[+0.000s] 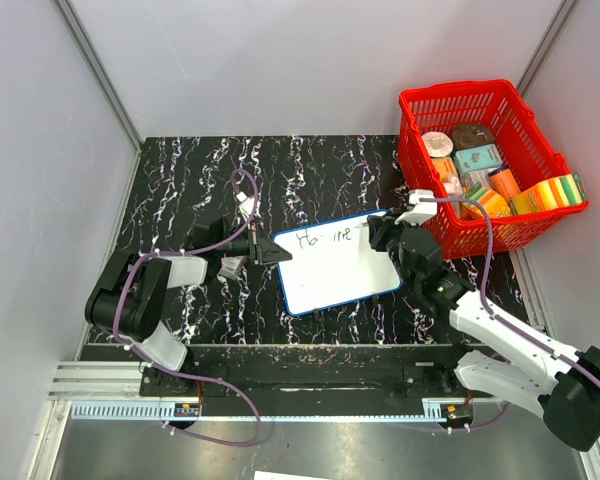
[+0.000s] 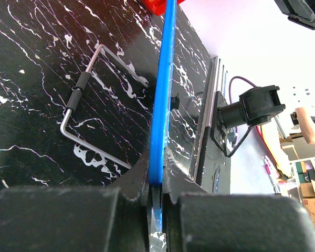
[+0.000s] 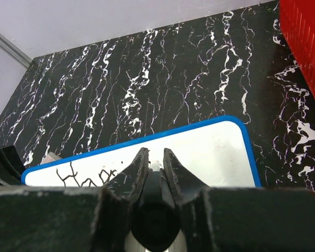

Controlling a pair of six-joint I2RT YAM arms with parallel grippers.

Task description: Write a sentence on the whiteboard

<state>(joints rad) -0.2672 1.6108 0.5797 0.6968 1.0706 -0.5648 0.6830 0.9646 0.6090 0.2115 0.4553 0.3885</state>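
**Left arm steadies the board while the right one writes**

The small white rectangular whiteboard (image 1: 345, 275) with a thin blue rim stands tilted up mid-table on the black, white-veined marble-pattern tabletop (image 1: 200, 180). It is skewed a little, and its right corner is near the red plastic lattice basket (image 1: 458, 95) of packets.

The left gripper (image 1: 273, 250) comes in from the side, and its jaws are clamped on the board's left edge. In the left wrist view the blue rim runs edge-on straight into the closed fingers (image 2: 142, 184). That grip most likely serves as an anchor, so that the pen's drag does not slide or turn the board. The held edge is lifted off the table.

The right gripper (image 3: 156, 153) is shut on a dark round-barrelled marker (image 3: 155, 210). It points nearly level at the upper middle of the board, just right of the writing, which is where the next letters would go. I cannot tell whether the tip is touching the surface.

The sentence (image 1: 320, 238) so far is a few thin dark handwritten letters along the top-left of the board, and most of the white is bare. By my reading the task is at an early stage. A bent grey metal wire with a black sleeve (image 2: 79, 92) is behind the tilted board, most likely as its stand, clear of both arms.
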